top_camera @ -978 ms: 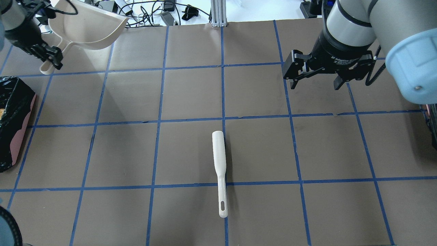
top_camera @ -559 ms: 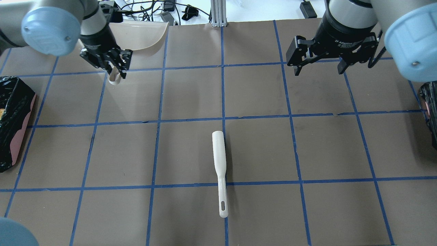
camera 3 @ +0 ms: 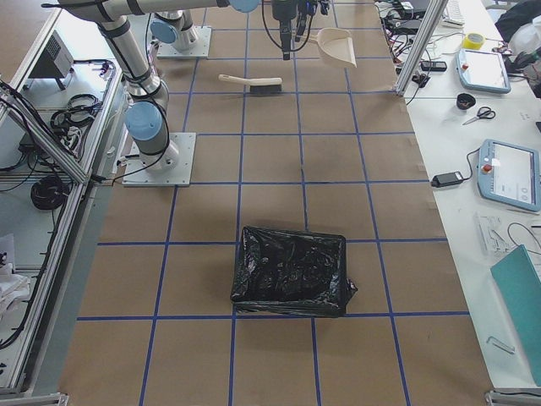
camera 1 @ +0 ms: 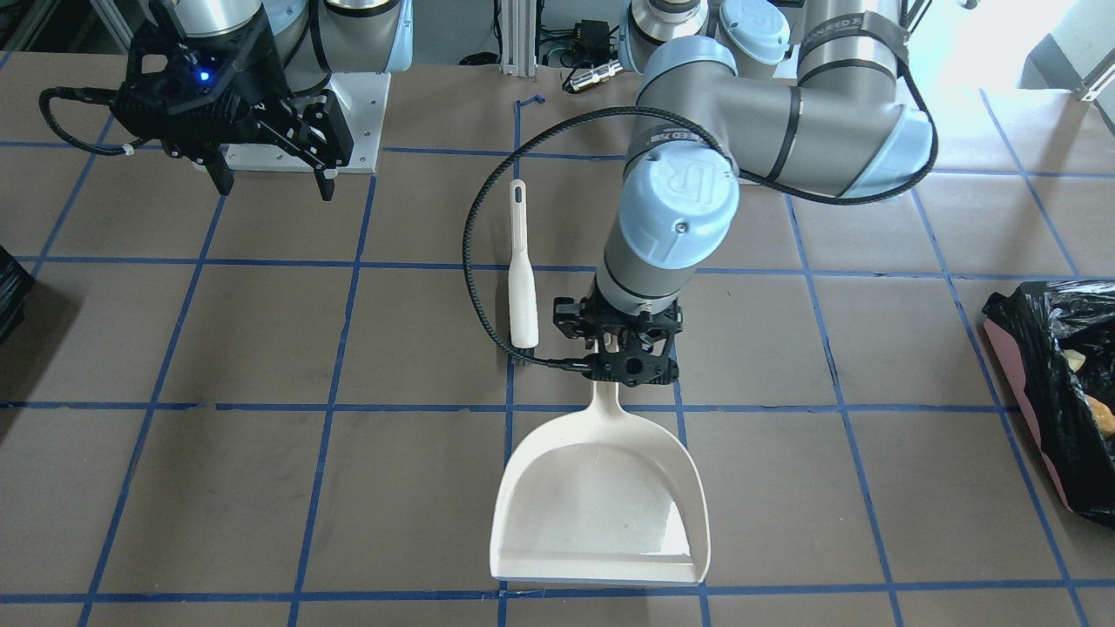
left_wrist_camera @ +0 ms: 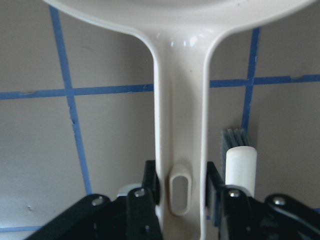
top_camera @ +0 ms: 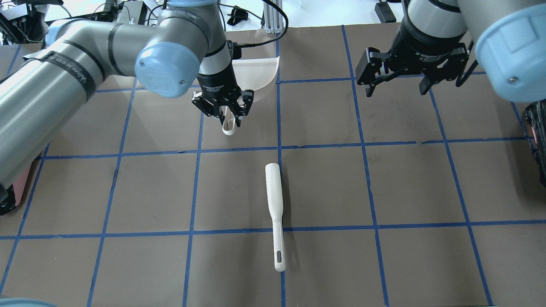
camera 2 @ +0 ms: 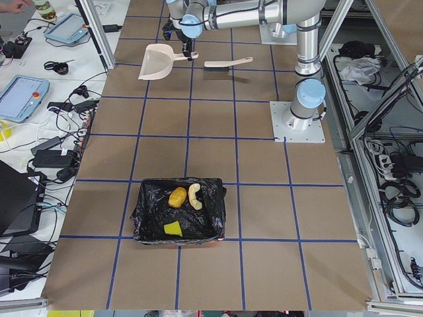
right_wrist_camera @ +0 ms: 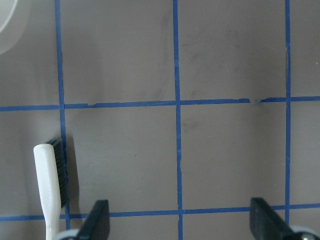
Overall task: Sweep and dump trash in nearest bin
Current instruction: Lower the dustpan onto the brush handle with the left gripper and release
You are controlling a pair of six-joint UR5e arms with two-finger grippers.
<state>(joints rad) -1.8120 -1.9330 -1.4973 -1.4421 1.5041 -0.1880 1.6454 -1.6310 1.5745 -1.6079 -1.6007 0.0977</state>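
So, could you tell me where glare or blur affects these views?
Left wrist view: small glare spots on the dustpan handle's neck, and the left claw looks soft. Overhead view: background at the top is blown out white; the brush casts a narrow shadow on its right. Front-facing view: top right corner overexposed.

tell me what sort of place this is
Most likely a robotics lab or test cell. A left arm and a right arm work over a table marked with a blue tape grid, and control tablets and cables lie alongside.
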